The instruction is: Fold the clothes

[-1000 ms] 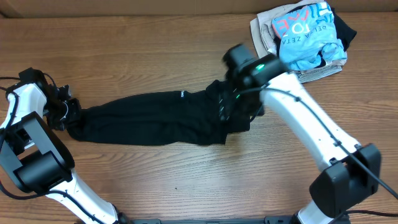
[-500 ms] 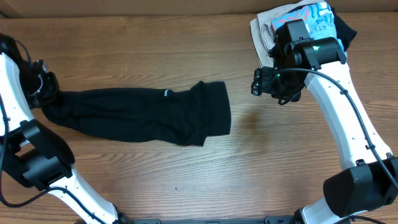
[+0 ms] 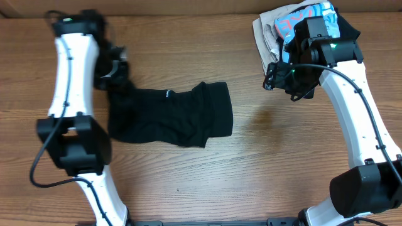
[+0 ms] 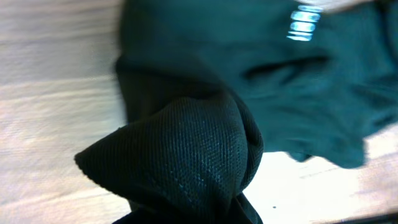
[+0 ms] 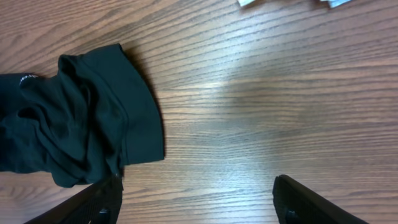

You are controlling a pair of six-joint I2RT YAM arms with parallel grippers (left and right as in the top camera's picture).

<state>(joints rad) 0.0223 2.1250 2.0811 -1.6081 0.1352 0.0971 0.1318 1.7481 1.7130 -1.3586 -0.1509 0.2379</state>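
While hovering at upper right over the bare wood-grain desk (image 3: 282, 157), keeping the right tool (image 3: 278, 76) released, fingers spread wide, close to the clothes (image 3: 169, 116). Clenching the left tool (image 3: 114, 73) at upper left on a bunched, fine-knit end of that soft black cloth; lying rumpled and oblong left of centre, just below.

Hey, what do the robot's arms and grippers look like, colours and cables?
The left arm and right arm have white tubular links, bulky black joints and bases, with thin black cables alongside. A green light glows at the right wrist. The right gripper has black fingers.
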